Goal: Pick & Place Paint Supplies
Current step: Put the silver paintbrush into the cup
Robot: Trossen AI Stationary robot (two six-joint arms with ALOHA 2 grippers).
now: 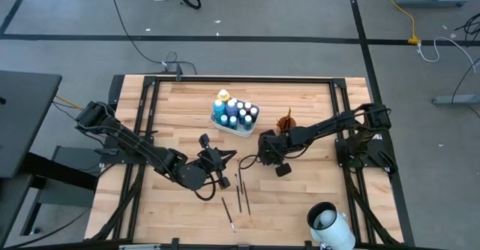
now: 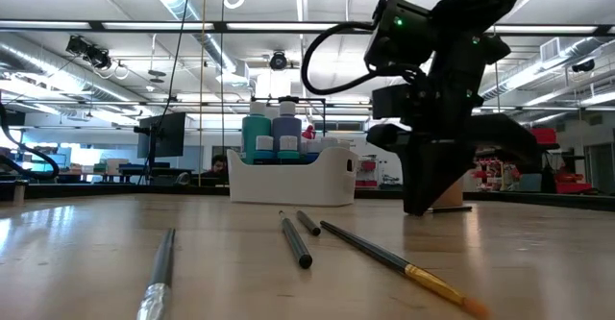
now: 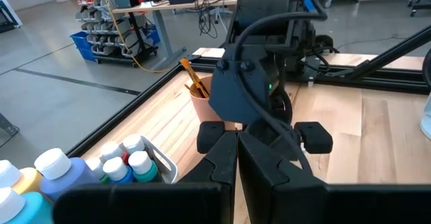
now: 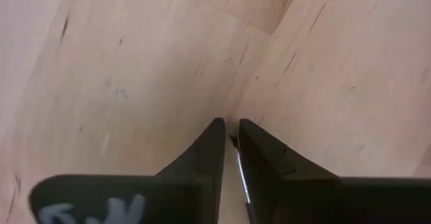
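A white tray (image 1: pixel 222 122) at the far middle of the table holds several paint bottles (image 1: pixel 235 112), also seen in the low view (image 2: pixel 272 133). An orange-brown cup (image 1: pixel 285 122) with brushes in it stands to the tray's right. Four paintbrushes (image 1: pixel 240 194) lie loose on the table nearer the front, also in the low view (image 2: pixel 296 240). My right gripper (image 4: pixel 231 126) points down at the table left of the cup, closing on a thin paintbrush (image 4: pixel 240 173). My left gripper (image 3: pixel 237 143) is shut and empty, just to the left of the right gripper (image 1: pixel 259 158). My right gripper is closing on a thin paintbrush, with a silvery stretch (image 4: pixel 241 178) showing in the narrow gap between its two fingers. The fingers come from above and point down, with their tips at the tabletop (image 2: pixel 418 209). Which end of the brush they are closing on, I cannot tell.
A white cylindrical container (image 1: pixel 330 224) stands at the table's front right corner. A dark frame (image 1: pixel 150 92) runs round the wooden top. The two grippers stand close together at mid-table, between the tray and the loose brushes.
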